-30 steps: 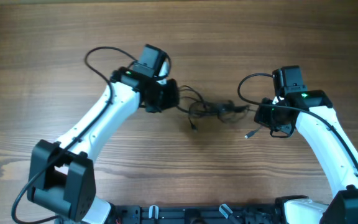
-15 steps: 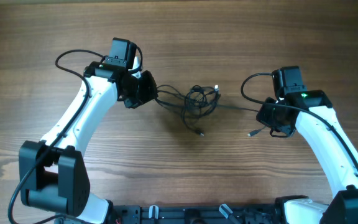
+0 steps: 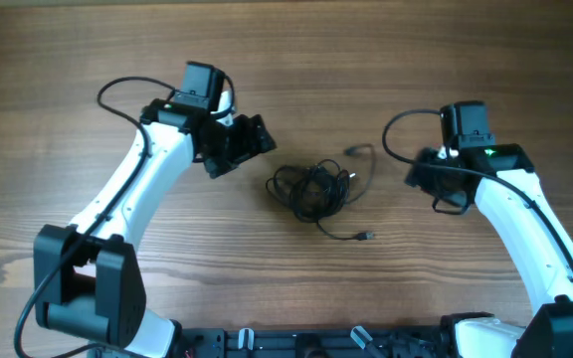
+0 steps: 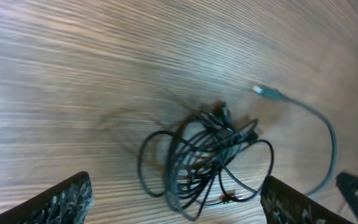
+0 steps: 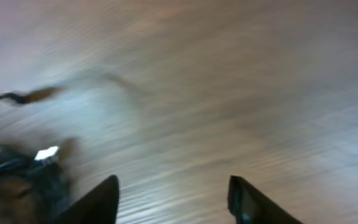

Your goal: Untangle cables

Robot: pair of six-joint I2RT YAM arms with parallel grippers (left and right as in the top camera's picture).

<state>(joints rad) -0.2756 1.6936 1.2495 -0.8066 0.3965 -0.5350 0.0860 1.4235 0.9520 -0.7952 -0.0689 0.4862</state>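
Nearest, a loose plug end (image 3: 366, 237) trailed from the cables (image 3: 311, 189), which lay bunched in the middle of the counter (image 3: 485, 60), between the arms. A blind grab into that knot could cinch it tighter. Beyond, the left tool (image 3: 257, 139) stood wide and the right tool (image 5: 174, 200) partly open, both empty and touching nothing.

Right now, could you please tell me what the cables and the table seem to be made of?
Cables: probably rubber or plastic sheathing, matte black; they bend into loose loops. One plug looks silvery at the tip, likely metal. Table: wood or wood-look laminate, judging by the streaky grain, with a faint sheen.
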